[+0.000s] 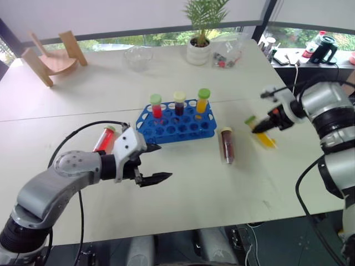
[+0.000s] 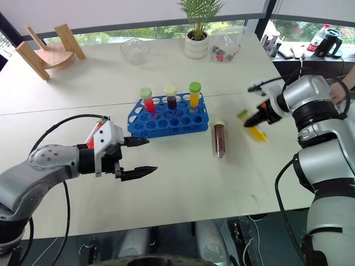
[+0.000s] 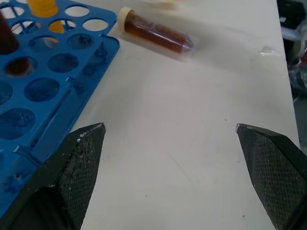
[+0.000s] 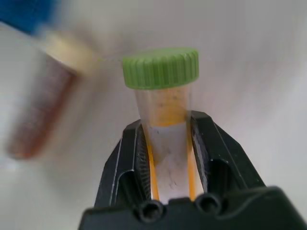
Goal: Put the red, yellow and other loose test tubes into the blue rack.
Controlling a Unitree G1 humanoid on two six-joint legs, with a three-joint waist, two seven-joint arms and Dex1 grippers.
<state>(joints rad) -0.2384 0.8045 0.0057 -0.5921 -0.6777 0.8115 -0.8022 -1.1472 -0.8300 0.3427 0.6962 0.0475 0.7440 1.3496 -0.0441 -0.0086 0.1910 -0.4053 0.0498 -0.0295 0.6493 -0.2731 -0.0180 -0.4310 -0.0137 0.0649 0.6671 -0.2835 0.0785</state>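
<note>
I see my right end effector (image 4: 165, 143) clamped on the yellow tube (image 4: 165, 103), my left end effector (image 1: 157, 162) gaping beside the blue rack (image 1: 175, 124).

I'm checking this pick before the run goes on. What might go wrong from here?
The right pincer grips the yellow tube on its smooth wall below the green cap, so it may slip or tilt on the way to the blue rack. The brown tube lies loose on the table between them and may get knocked. The rack's three standing tubes leave plenty of room.
</note>
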